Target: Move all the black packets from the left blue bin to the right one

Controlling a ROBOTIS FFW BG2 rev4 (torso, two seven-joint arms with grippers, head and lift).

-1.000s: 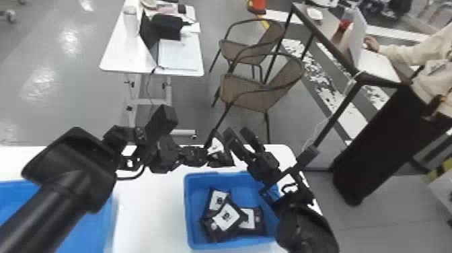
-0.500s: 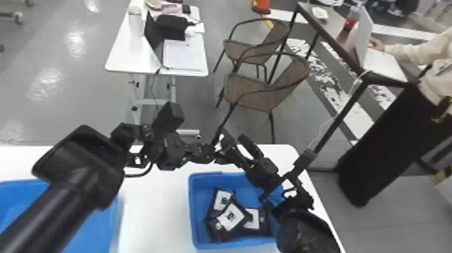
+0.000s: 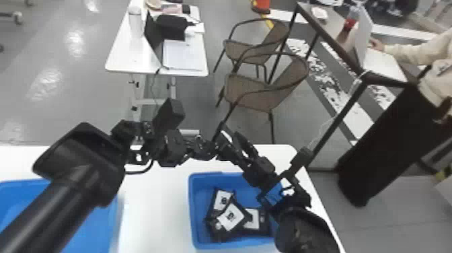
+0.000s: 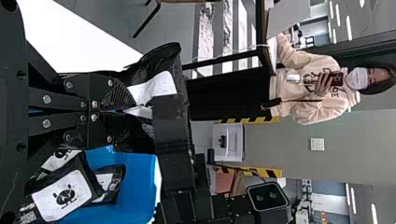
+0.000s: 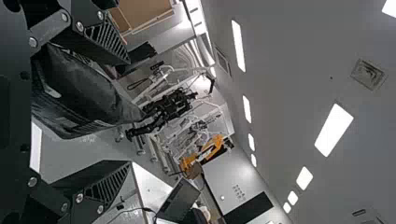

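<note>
Right wrist view: upper left, black pkt (image 5: 84,95) is slanting down-right btwn wide-spread, unclosed fingers of R gripper (image 5: 128,113); L gripper (image 4: 123,110) is clamping it.

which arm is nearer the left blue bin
Left. In the head view, the left arm reaches across above the left blue bin, while the right arm is across the table, along the right side of the right blue bin.
</note>
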